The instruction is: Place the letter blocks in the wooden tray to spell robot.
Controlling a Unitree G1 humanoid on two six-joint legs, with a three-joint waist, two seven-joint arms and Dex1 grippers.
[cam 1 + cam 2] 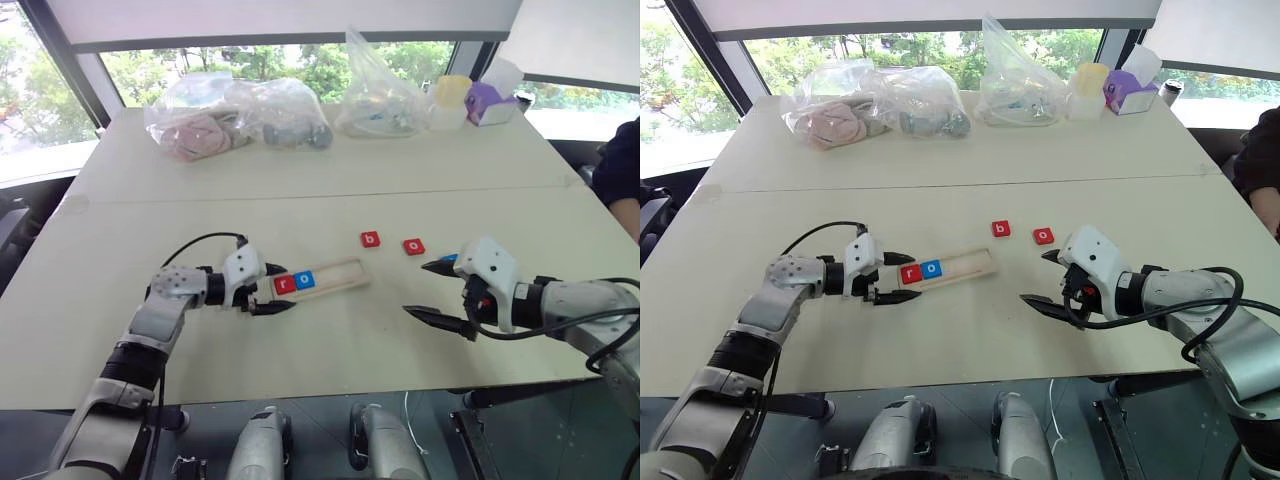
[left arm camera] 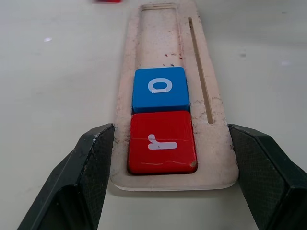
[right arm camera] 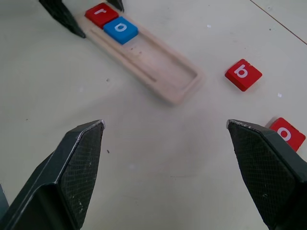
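The wooden tray [image 1: 340, 274] lies at the table's middle, holding a red r block [image 1: 284, 284] at its left end and a blue o block [image 1: 305, 280] beside it. The rest of the tray [image 2: 158, 43] is bare. My left gripper [image 1: 289, 286] straddles the tray's left end, one black finger [image 2: 91, 163] pressed against each long side. A red b block [image 1: 371, 239] and a red o block [image 1: 414, 246] lie loose on the table, right of the tray and a little farther back. My right gripper [image 1: 415, 289] hovers open and holds nothing, just right of the tray, nearer me than the red o.
Several clear plastic bags [image 1: 235, 118] of items, a yellow cup [image 1: 452, 95] and a purple box [image 1: 490, 103] stand along the table's far edge. A person's arm [image 1: 620, 175] shows at the right edge. A seam [image 1: 320, 197] crosses the table.
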